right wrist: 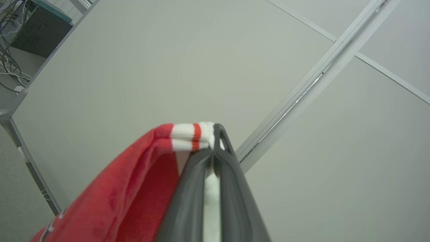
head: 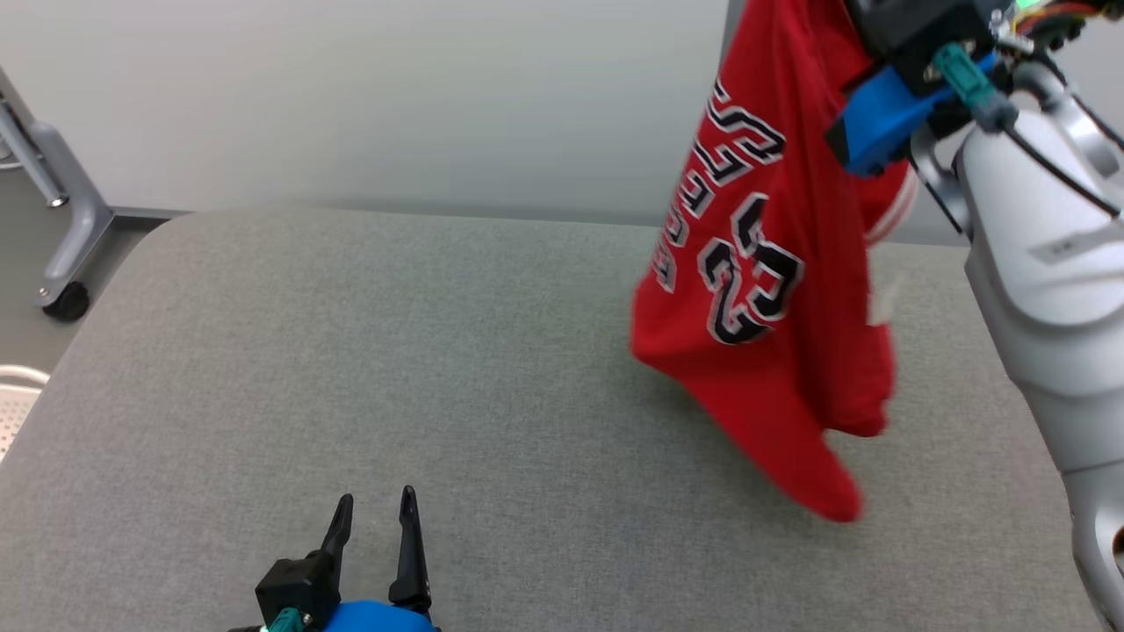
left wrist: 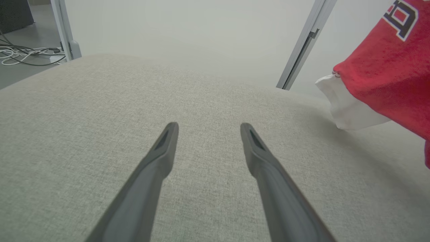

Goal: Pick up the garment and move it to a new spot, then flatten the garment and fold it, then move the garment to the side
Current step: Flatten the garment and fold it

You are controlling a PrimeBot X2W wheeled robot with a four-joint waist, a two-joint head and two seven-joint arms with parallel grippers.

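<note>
The garment (head: 773, 290) is a red jersey with black-and-white lettering and the number 23. It hangs in the air at the upper right of the head view, its lowest corner close to the grey table (head: 351, 369). My right gripper (right wrist: 213, 148) is shut on the garment's white-and-red striped trim (right wrist: 191, 136), fingers pressed together. In the left wrist view the garment (left wrist: 393, 70) and its white tag (left wrist: 346, 107) hang at the right. My left gripper (head: 376, 507) rests low at the table's near edge, open, with nothing between its fingers (left wrist: 161, 151).
A grey fabric-covered table spreads under both arms. A metal stand on a wheel (head: 66, 263) is at the far left, a white perforated basket (head: 13, 404) beside the table's left edge. Cables (left wrist: 23, 55) lie on the floor beyond the table.
</note>
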